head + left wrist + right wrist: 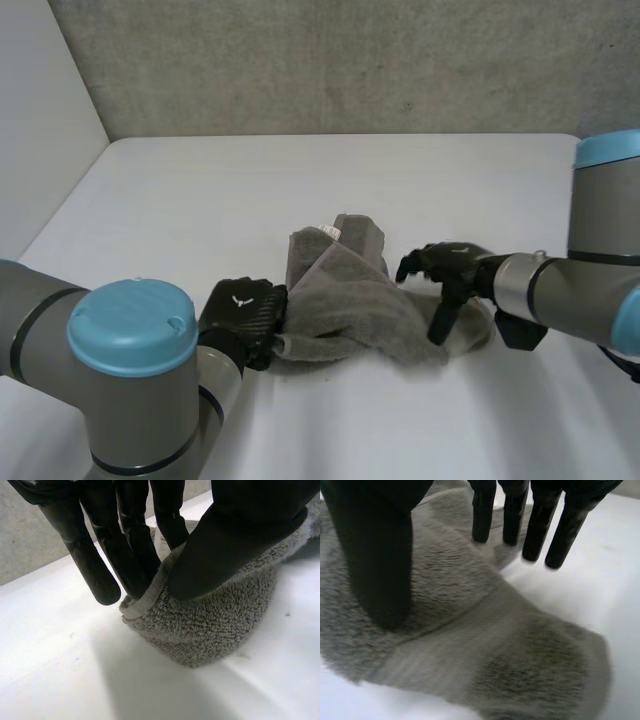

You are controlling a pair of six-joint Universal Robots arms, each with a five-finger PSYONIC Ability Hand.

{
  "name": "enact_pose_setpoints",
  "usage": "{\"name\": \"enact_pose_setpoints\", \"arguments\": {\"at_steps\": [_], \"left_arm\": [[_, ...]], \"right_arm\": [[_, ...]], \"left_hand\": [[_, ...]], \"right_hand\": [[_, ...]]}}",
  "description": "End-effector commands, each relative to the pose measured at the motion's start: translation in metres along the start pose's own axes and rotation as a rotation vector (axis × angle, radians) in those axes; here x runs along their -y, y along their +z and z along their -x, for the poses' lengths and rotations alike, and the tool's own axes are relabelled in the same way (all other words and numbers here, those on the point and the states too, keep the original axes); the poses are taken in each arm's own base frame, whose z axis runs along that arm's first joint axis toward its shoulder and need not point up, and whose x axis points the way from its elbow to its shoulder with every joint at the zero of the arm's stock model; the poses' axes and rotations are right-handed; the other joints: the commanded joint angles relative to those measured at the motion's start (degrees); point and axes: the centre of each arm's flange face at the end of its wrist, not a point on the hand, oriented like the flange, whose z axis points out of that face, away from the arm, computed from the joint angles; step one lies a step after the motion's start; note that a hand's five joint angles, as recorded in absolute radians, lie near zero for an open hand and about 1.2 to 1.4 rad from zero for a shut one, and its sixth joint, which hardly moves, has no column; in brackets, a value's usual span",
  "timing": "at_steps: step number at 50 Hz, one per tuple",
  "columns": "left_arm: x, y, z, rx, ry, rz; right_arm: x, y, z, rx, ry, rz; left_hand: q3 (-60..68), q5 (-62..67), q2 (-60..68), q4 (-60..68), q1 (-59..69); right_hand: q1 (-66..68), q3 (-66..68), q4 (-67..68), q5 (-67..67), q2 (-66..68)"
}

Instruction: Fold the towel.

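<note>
head view: the towel (350, 310) is bunched at the table's (300, 180) near middle, between left hand (243, 315) and right hand (450, 268). left wrist view: its hem is pinched. right wrist view: fingers are held straight, unclasped. no fold is judged underway; the pinched edge needs carrying to the back left.

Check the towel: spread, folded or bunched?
Bunched: the towel lies in a crumpled heap of uneven overlapping layers, no clean fold.
</note>
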Motion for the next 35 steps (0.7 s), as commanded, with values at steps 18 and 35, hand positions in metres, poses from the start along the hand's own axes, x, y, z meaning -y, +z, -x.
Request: {"name": "enact_pose_setpoints", "arguments": {"at_steps": [18, 35], "left_arm": [[0.229, 0.043, 0.099, 0.263, 0.147, -0.766], [0.082, 0.040, 0.078, 0.145, 0.133, -0.330]], "right_arm": [[0.173, -0.031, -0.013, -0.447, -0.333, -0.724], [0.055, -0.029, 0.014, -0.322, -0.377, -0.537]], "left_hand": [[10.5, 11.2, 10.4, 10.4, 12.7], [10.5, 11.2, 10.4, 10.4, 12.7]], "right_hand": [[62.5, 60.4, 60.4, 60.7, 60.1], [62.5, 60.4, 60.4, 60.7, 60.1]]}}
